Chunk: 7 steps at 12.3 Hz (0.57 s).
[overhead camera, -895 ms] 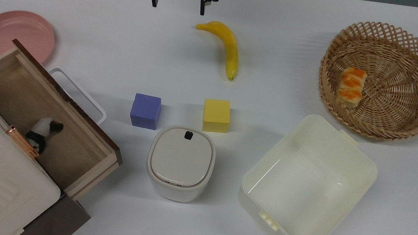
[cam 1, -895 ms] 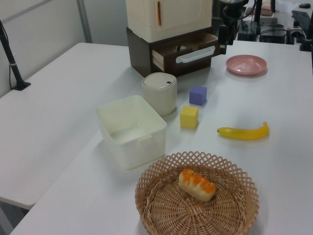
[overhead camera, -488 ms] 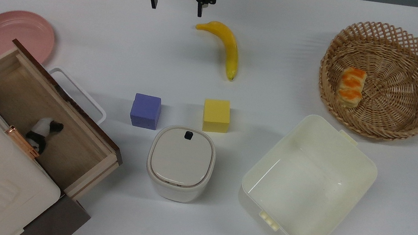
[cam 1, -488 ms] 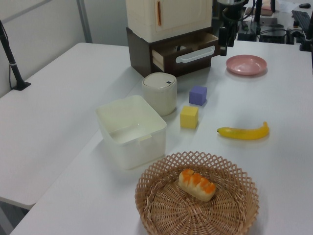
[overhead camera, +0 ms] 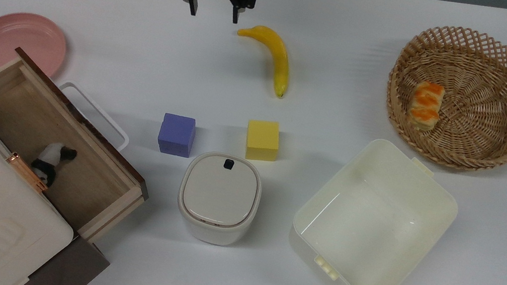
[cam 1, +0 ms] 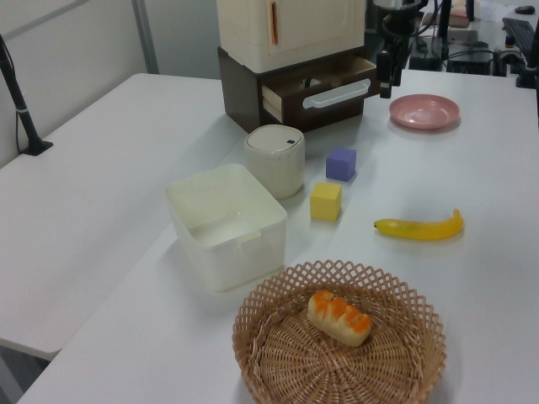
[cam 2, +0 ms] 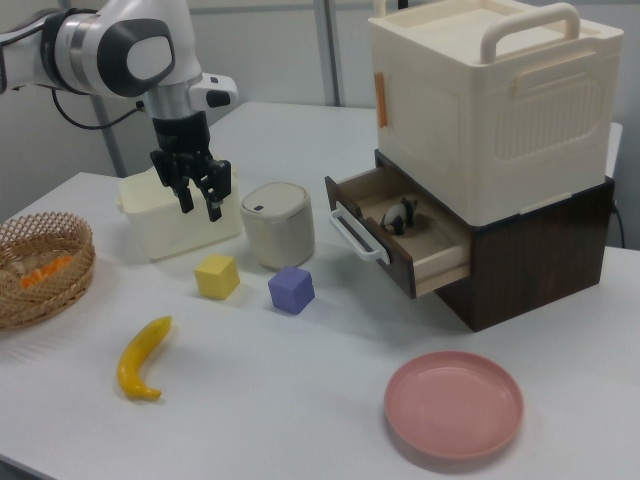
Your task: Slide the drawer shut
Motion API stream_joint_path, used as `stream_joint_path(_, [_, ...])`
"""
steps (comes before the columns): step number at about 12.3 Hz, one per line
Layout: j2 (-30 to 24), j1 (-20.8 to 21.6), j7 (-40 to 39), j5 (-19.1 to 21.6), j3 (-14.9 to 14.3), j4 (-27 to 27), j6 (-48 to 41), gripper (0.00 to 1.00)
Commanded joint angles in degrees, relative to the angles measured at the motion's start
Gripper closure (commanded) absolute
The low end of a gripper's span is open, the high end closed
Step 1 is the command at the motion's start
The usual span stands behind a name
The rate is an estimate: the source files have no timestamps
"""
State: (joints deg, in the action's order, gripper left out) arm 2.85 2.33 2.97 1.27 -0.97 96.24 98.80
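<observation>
1. Claw [overhead camera: 213, 12] hangs empty over the surface [overhead camera: 147, 46], fingers spread, just beside the banana [overhead camera: 273, 57].
2. Drawer [overhead camera: 51, 147] sits pulled out at the top view's lower left, well apart from it.
3. Looks like the approach step; next it needs to get to the dark front with the white handle [cam 2: 355, 235] and push in.

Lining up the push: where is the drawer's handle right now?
In the top view the white loop handle sits at lower left, on the open drawer, between the pink plate and the purple cube.
</observation>
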Motion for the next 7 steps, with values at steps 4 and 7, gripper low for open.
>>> stream_joint_path(4, [2.59, -1.44, 11.06, 0.13, -0.52, -0.97, 2.61, 0.81])
stream_joint_path(7, [5.15, -4.78, 13.56, -0.39, -0.52, -0.88, 8.41, 0.88])
